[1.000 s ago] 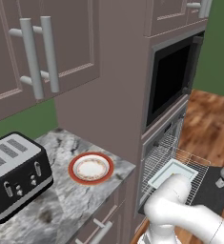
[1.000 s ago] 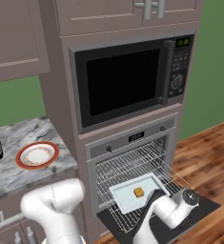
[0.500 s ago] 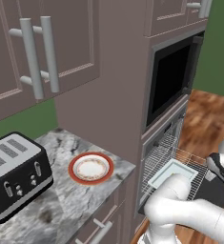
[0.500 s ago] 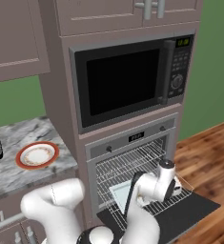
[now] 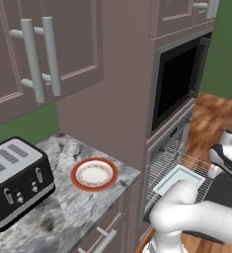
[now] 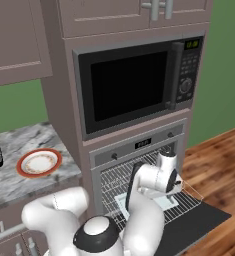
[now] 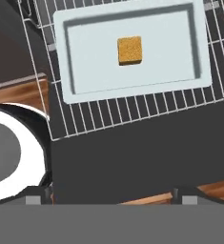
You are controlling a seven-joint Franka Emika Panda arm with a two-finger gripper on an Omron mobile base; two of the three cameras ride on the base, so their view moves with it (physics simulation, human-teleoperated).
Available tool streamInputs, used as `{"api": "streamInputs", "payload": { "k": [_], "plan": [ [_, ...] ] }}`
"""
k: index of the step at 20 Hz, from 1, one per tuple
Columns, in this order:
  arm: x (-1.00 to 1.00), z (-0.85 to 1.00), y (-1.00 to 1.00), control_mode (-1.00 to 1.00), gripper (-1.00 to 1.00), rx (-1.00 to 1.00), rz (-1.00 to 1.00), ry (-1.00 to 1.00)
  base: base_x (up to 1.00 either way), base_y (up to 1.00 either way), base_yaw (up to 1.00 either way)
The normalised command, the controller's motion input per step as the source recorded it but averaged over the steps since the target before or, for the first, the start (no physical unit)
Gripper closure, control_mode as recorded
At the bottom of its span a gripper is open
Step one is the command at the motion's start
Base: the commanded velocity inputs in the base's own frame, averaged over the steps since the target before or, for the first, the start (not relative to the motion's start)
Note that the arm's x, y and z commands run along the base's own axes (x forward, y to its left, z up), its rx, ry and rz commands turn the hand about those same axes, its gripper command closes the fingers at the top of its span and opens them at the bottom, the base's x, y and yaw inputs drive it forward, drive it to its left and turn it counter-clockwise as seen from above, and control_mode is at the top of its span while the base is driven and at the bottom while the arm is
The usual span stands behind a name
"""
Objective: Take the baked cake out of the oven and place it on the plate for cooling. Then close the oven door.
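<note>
Gripper (image 7: pixel 111 193) wide apart above the lowered oven door, holding nothing.

You had the cake (image 7: pixel 130 50) lying in the middle of the pale tray (image 7: pixel 85 86), which rested on the pulled-out wire rack (image 7: pixel 132 112) over the dark door (image 7: pixel 132 157). Your arm (image 6: pixel 154 182) reached in front of the oven (image 6: pixel 139 146), hand pointing down at the tray. The plate (image 5: pixel 78 170) sat on the marble counter (image 5: pixel 53 217), well apart, just beside the toaster (image 5: pixel 16 185).

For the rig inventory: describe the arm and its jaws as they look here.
The arm is glossy white, made of rounded tubular segments, with dark grey to black joint bands and caps. The gripper ends in two small dark grey, blocky tips. No cables or markings are visible.
</note>
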Motion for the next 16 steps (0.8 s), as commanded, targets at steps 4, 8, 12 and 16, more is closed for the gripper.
{"api": "streamInputs", "payload": {
  "k": [4, 8, 12, 16],
  "plan": [
    [-0.01, 0.15, 0.41, -1.0, -1.0, 0.0, 0.07, 0.0, 0.0, 0.0, 0.0],
    [0.0, 0.0, 0.58, -1.0, -1.0, 0.0, 0.0, 0.02, 0.0, 0.0, 0.0],
    [-0.07, 0.0, 0.41, -1.0, -1.0, 0.0, -0.01, -0.05, 0.0, 0.0, 0.0],
    [-0.12, -0.06, 0.18, -1.0, -1.0, 0.0, -0.06, -0.25, 0.0, 0.0, 0.0]
  ]
}}
